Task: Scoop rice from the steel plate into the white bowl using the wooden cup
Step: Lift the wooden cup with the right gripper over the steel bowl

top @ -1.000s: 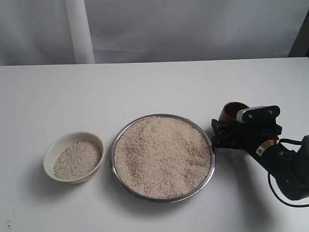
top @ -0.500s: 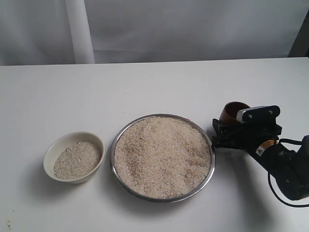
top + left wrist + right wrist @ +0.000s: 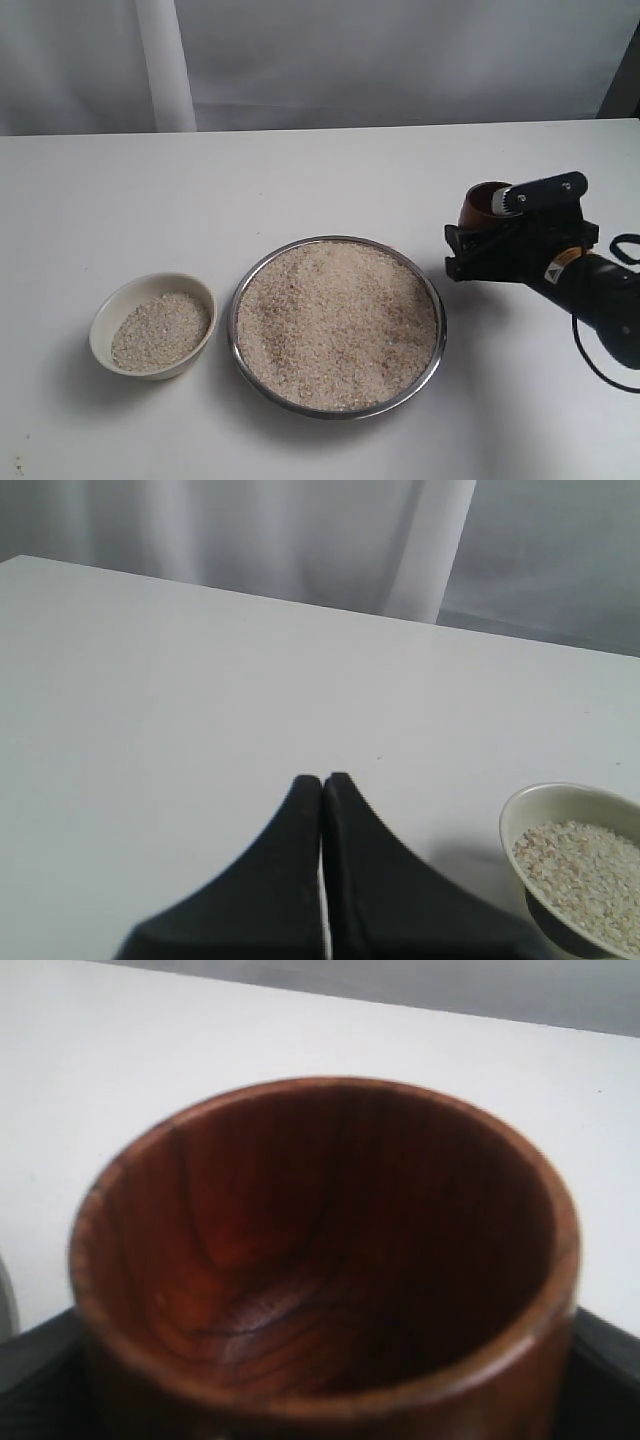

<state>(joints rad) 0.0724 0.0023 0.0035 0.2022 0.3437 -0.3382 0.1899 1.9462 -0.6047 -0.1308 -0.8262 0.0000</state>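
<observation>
White desk (image 3: 300,170) under a grey curtain (image 3: 400,60) fills the view. Dead centre sits the plate (image 3: 233,318), heaped to its rim with rice (image 3: 335,325). Just to its left, not touching, is the bowl (image 3: 98,345), partly filled with more rice. Right pincer (image 3: 462,252) hangs just beside the plate's right edge, jaws spread wide and clamped on the cup (image 3: 482,205), which is empty inside. Left pincer (image 3: 322,785) is pressed together, holding nothing, near the bowl.

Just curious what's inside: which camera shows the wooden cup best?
Right wrist view: the wooden cup fills it, empty inside. The exterior view shows only its top behind the right gripper; the left wrist view misses it.
</observation>
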